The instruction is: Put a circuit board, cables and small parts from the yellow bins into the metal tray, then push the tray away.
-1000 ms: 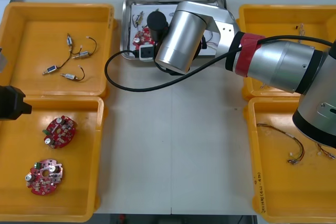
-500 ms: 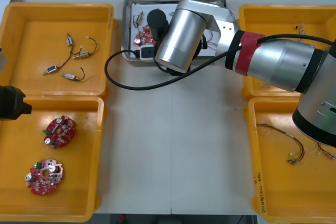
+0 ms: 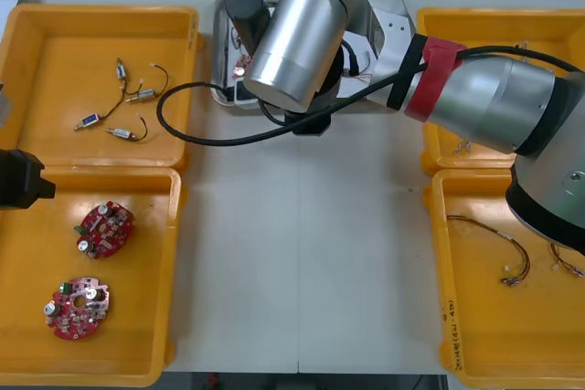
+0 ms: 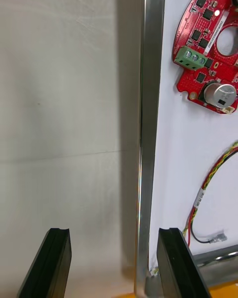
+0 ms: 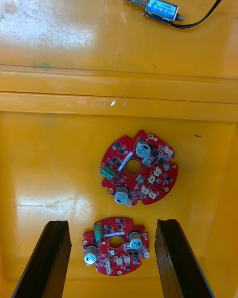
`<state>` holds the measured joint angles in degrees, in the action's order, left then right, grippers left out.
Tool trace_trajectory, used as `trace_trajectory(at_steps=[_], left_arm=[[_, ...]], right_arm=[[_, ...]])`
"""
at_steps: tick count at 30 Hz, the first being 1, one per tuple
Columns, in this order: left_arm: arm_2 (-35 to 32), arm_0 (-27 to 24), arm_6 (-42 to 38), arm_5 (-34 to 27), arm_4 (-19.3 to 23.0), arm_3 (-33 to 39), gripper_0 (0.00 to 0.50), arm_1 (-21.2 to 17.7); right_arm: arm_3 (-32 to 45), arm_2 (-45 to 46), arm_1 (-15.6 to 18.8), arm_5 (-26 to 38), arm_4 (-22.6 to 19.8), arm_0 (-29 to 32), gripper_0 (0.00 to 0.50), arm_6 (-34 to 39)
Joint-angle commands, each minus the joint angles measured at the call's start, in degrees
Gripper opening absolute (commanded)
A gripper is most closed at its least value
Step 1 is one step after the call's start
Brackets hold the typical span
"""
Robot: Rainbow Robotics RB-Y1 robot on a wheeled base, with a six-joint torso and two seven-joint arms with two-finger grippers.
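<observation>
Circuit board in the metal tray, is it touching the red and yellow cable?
Apart. The right wrist view shows white tray floor between the circuit board and the cable.

Four bins (image 3: 55,70), one tray (image 4: 148,104), three boards (image 3: 103,228) (image 3: 79,308) (image 4: 210,49), two binned and one trayed, at least five small metal parts (image 3: 120,68) (image 3: 139,95) (image 3: 89,121) (image 3: 120,132), cables (image 4: 214,174) too tangled to count.

Bare counter (image 3: 302,253) lies open from centre to 6 o'clock; yellow bins (image 3: 55,70) flank 9 and 3; the right arm (image 3: 475,107) overhangs the metal tray (image 3: 219,52) at 12 o'clock.
</observation>
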<state>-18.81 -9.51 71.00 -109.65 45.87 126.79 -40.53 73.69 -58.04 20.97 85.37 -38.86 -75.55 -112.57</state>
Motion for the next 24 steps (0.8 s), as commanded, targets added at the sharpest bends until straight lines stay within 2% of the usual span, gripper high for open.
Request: trace_trajectory(at_steps=[1, 6, 11, 16, 24], left_arm=[[-1.8, 1.4, 4.0, -0.3, 0.4, 1.7, 0.500, -2.3], [-1.8, 1.4, 4.0, -0.3, 0.4, 1.7, 0.500, -2.3], [-1.8, 1.4, 4.0, -0.3, 0.4, 1.7, 0.500, -2.3], [-1.8, 1.4, 4.0, -0.3, 0.4, 1.7, 0.500, -2.3], [-1.8, 1.4, 4.0, -0.3, 0.4, 1.7, 0.500, -2.3]], right_arm=[[6.6, 6.6, -0.7, 5.9, -0.3, 0.9, 0.500, 1.7], [13.9, 12.1, -0.6, 14.1, 1.2, 4.8, 0.500, 6.6], [23.8, 16.9, -0.6, 24.2, 5.5, 9.5, 0.500, 12.3], [30.3, 20.5, -0.6, 24.6, 7.7, 13.2, 0.500, 17.1], [39.7, 28.2, 1.3, 24.6, 7.0, 20.1, 0.500, 24.9]])
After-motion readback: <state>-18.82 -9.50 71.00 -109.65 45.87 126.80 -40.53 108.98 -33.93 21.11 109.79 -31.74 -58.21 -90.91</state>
